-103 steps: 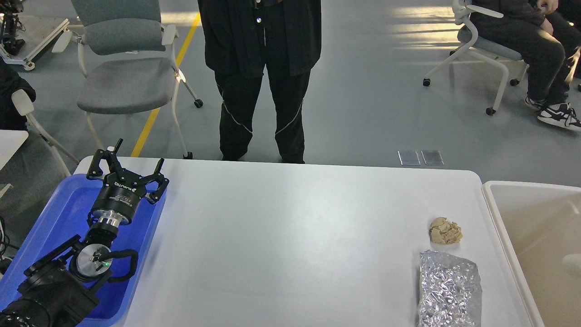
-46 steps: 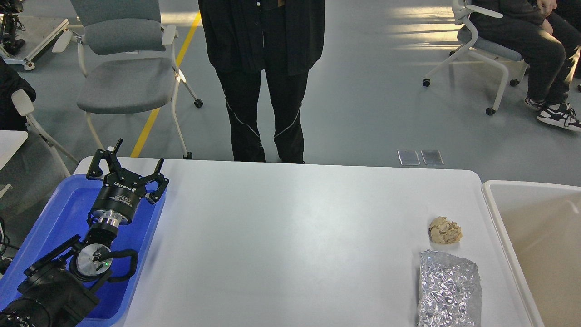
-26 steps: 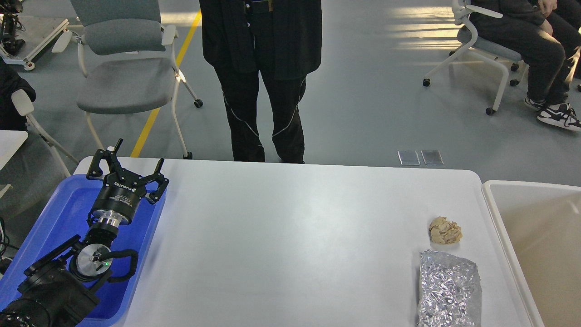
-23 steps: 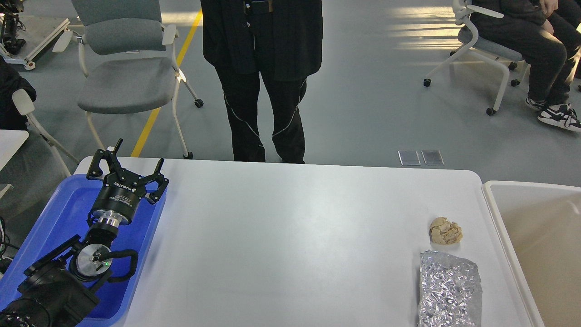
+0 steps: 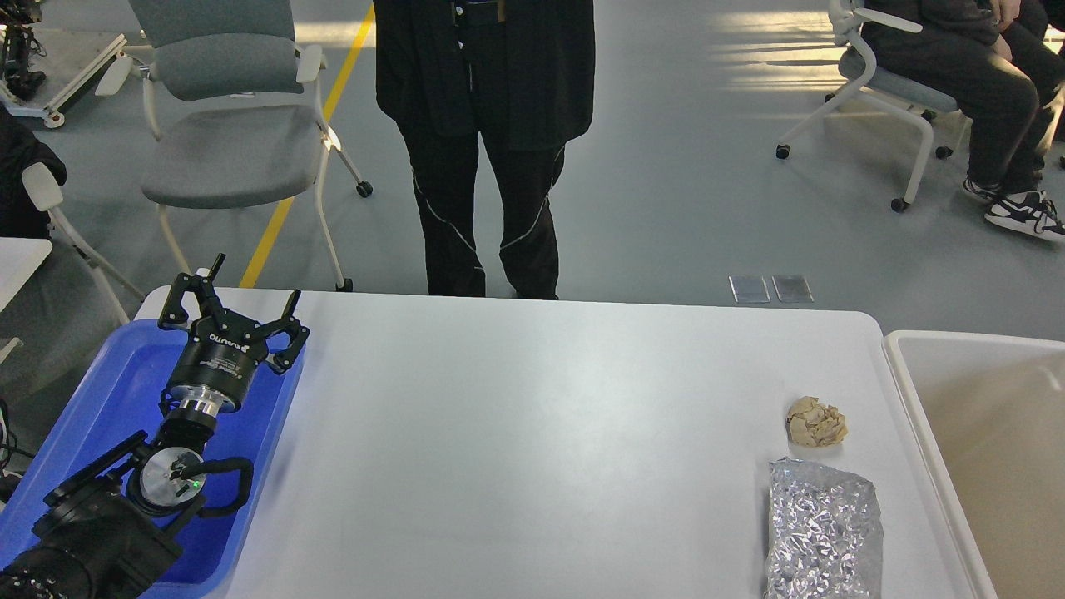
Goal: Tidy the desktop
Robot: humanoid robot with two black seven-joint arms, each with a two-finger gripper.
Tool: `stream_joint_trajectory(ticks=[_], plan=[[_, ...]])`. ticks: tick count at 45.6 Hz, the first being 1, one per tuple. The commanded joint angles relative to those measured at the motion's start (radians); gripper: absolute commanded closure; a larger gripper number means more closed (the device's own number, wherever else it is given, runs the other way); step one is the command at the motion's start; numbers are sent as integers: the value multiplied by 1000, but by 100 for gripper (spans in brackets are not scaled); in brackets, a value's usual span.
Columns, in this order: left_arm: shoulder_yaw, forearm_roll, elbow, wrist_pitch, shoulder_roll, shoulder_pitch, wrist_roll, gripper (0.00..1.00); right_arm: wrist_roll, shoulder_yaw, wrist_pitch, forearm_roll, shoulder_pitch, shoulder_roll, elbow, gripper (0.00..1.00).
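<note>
While left pincer (image 5: 235, 301) gapes, desktop (image 5: 532, 433) lies rightward.

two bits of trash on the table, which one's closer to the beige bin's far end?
The small crumpled tan paper ball. It lies farther up the white desktop than the flat crinkled silver foil bag, which sits at the near edge beside the beige-white bin.

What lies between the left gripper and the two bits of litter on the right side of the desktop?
Nothing visible. The left gripper, fingers open, sits above the blue tray; only bare desktop separates it from the paper ball and the foil bag. Both lie beside the beige bin.
</note>
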Motion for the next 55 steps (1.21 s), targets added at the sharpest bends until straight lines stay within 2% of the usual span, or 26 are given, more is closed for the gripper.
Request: stream_joint_trajectory(ticks=[1, 8, 12, 19, 24, 27, 34, 42, 49, 55], plan=[[0, 0, -1, 0, 0, 0, 0, 0, 22, 172, 170, 50, 29, -45, 44, 0], [2, 0, 0, 0, 0, 0, 1, 0, 23, 244, 201, 52, 40, -46, 122, 0], [0, 0, -1, 0, 0, 0, 0, 0, 23, 408, 247, 55, 29, -59, 251, 0], [0, 0, 0, 0, 0, 0, 1, 0, 23, 708, 251, 47, -93, -132, 614, 0], [0, 0, 0, 0, 0, 0, 0, 0, 27, 810, 239, 18, -184, -138, 885, 0], [0, 0, 0, 0, 0, 0, 0, 0, 28, 849, 210, -20, -204, -123, 969, 0], [2, 0, 0, 0, 0, 0, 0, 0, 59, 938, 116, -109, -213, -2, 985, 0], [0, 0, 0, 0, 0, 0, 0, 0, 134, 979, 116, -175, -224, 101, 979, 0], [0, 0, 0, 0, 0, 0, 1, 0, 157, 953, 129, -173, -226, 152, 980, 0], [0, -1, 0, 0, 0, 0, 0, 0, 169, 972, 119, -161, -252, 149, 936, 0]])
